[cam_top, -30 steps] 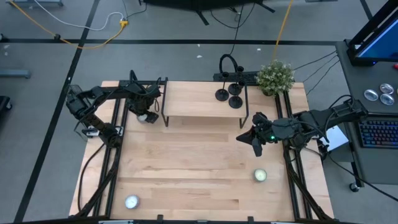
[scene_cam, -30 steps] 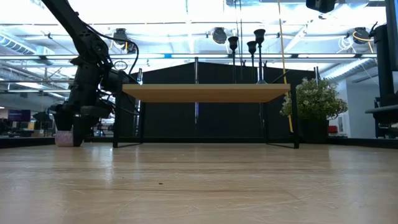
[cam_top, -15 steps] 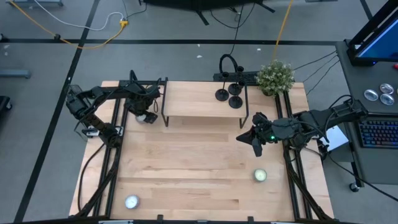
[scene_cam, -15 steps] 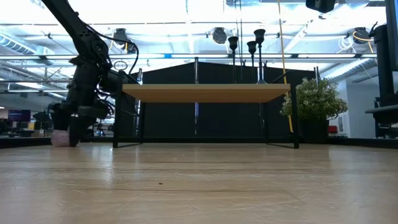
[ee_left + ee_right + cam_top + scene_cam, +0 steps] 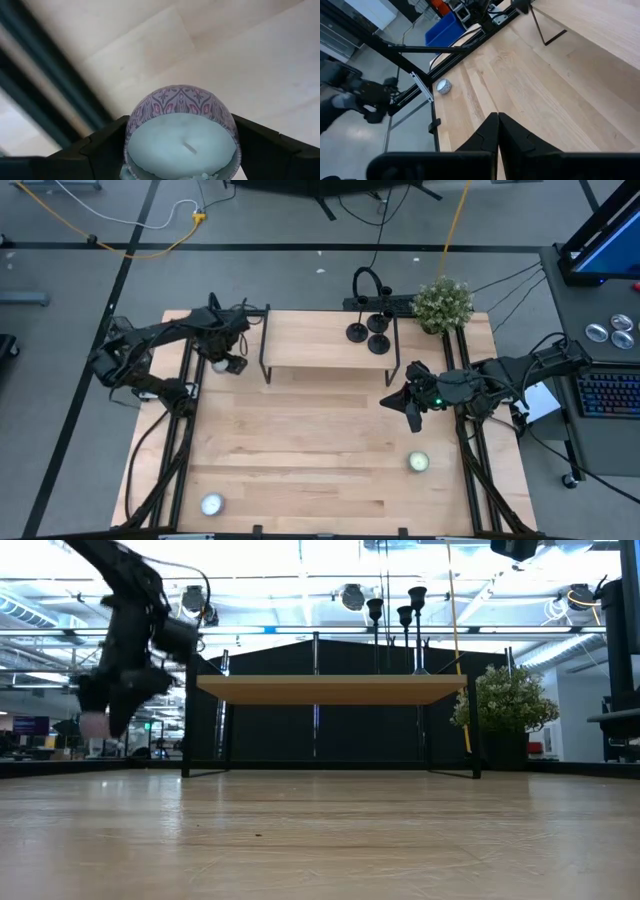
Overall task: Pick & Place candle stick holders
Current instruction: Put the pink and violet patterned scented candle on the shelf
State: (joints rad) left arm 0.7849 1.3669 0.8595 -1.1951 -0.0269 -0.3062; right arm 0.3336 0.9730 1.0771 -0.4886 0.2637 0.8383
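Three black candle stick holders (image 5: 368, 333) stand on their disc bases at the far right end of a raised wooden shelf (image 5: 320, 345); their stems also show in the low view (image 5: 405, 615). My left gripper (image 5: 222, 362) is left of the shelf, above the table, shut on a small candle tin (image 5: 181, 135) with a purple patterned wall and pale wax. The tin shows pink in the low view (image 5: 93, 723). My right gripper (image 5: 410, 408) hangs shut and empty over the table's right side, and also shows in the right wrist view (image 5: 497, 122). My left gripper pinches the candle tin's round wall (image 5: 134, 122) between its two fingers (image 5: 97, 147), one on each opposite side. The fingers come from above, pointing down. The tin is lifted clear of the table, its wax top open toward the wrist camera.
A white candle (image 5: 418, 462) sits on the table near the right edge and another (image 5: 211, 504) near the front left corner. A potted plant (image 5: 442, 303) stands at the far right corner. The shelf's black legs (image 5: 187, 730) stand on the table.
My left gripper has risen with the candle tin, lifting it clear of the table, and has gone a little toward the table's left edge. The right arm has kept still.
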